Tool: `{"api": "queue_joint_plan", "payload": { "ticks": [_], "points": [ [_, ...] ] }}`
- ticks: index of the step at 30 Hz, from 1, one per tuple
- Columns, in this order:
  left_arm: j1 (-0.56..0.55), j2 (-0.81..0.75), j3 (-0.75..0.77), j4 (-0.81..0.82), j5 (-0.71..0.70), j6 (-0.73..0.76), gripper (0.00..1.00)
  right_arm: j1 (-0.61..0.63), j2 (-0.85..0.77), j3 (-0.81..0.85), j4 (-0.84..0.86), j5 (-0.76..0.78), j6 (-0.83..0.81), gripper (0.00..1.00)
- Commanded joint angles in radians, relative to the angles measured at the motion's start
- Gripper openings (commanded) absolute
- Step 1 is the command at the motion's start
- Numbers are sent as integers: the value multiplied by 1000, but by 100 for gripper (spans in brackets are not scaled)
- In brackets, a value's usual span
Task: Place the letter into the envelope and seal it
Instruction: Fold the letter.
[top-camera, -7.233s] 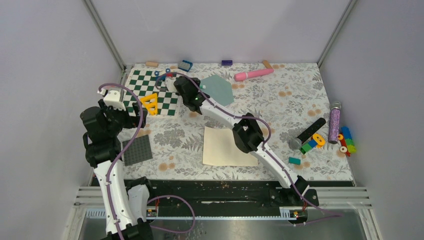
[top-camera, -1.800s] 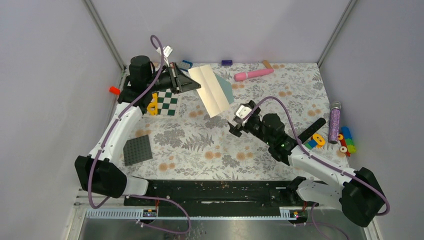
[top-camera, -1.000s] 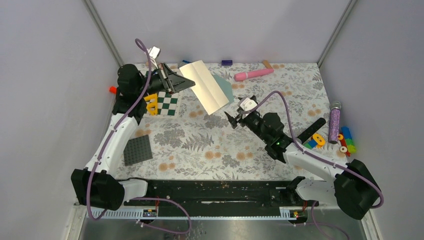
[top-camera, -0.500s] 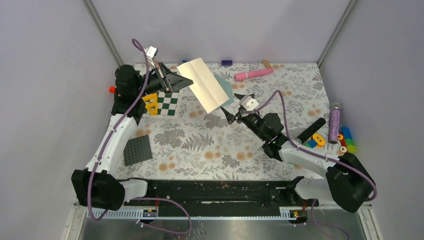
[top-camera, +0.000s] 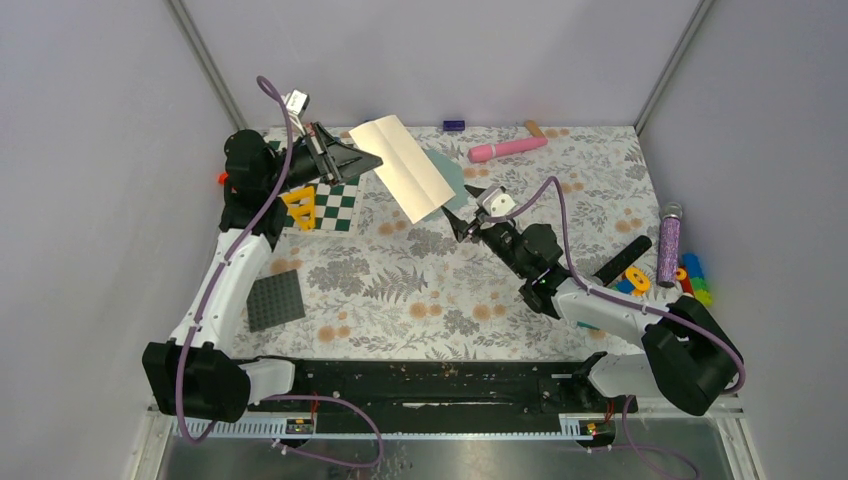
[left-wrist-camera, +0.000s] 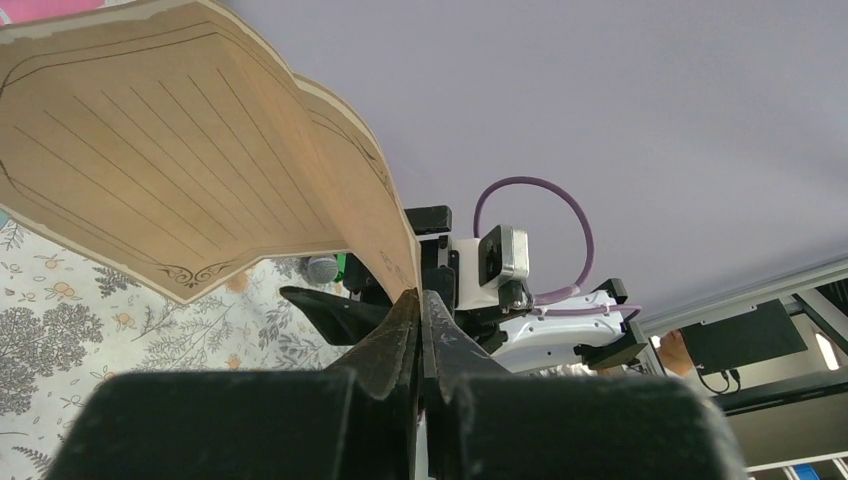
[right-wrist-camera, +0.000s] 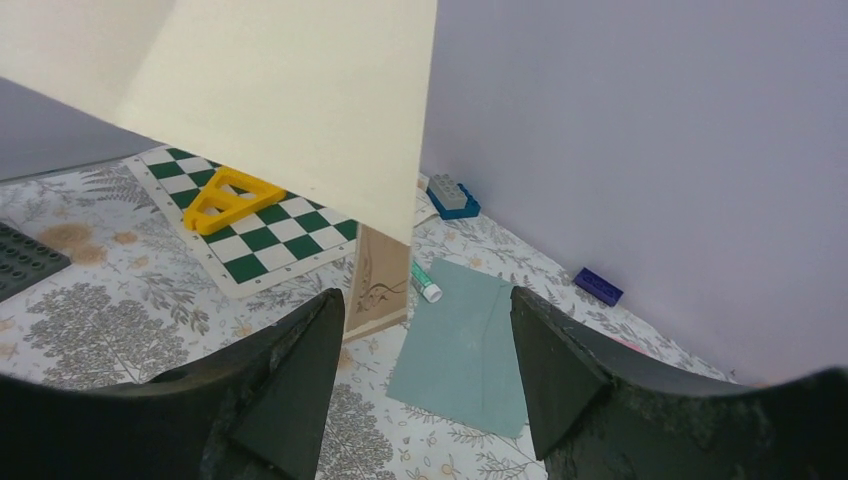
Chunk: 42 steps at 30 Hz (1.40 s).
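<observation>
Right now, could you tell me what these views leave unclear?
Top view: the lifted letter covers part of the envelope; whether its flap is open cannot be told.
Both wrist views: the letter's full outline is cut by the frame edges.
Left wrist view: the left gripper hides the pinched edge behind its own shut fingers.
Right wrist view: the small stick beside the envelope is partly hidden by the letter.

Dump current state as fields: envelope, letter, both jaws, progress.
envelope: lying flat, untouched by either arm
letter: creased, in the air, tilted, covering the envelope's left part in the top view
left jaws: shut on the letter's edge
right jaws: open, empty, beside the letter's lower corner
progress: letter not yet in envelope; not sealed
</observation>
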Motion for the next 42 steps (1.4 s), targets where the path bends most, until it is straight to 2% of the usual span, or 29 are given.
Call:
{"api": "queue_joint_plan", "payload": {
  "ticks": [1,4,12,14,18,20,25,27,28,30,34,35,39,42],
  "points": [
    [10,-34,-9,61,21,-6,0,7,-6,43,75,-64,31,69],
    [12,-40,-15,61,21,-3,0,7,7,53,71,-46,45,67],
    [13,-47,-42,60,4,-1,0,8,31,81,107,-13,39,52],
    [14,-40,-40,60,3,-2,0,7,38,81,115,-20,36,42],
    [13,-32,-37,56,0,2,1,7,38,58,152,-59,28,13],
    [13,-32,-37,51,-5,7,13,7,30,41,173,-80,16,0],
    [43,-44,-36,49,-1,13,75,5,-15,16,183,-86,-30,0],
    [81,-63,-27,34,1,26,93,4,-46,-1,154,-112,-62,0],
    [100,-75,-18,9,2,47,98,3,-66,-5,118,-130,-82,0],
    [147,-102,25,-76,-4,131,99,-3,-111,-7,15,-173,-105,0],
    [180,-126,235,-446,-120,508,99,-14,-189,26,-260,-268,-118,0],
    [180,-128,274,-496,-152,554,99,-15,-200,51,-359,-299,-116,0],
    [179,-130,351,-532,-156,752,99,-25,-230,230,-836,-467,-102,0],
    [172,-123,389,-547,-75,842,99,-27,-251,310,-1033,-572,-83,0]
  ]
}}
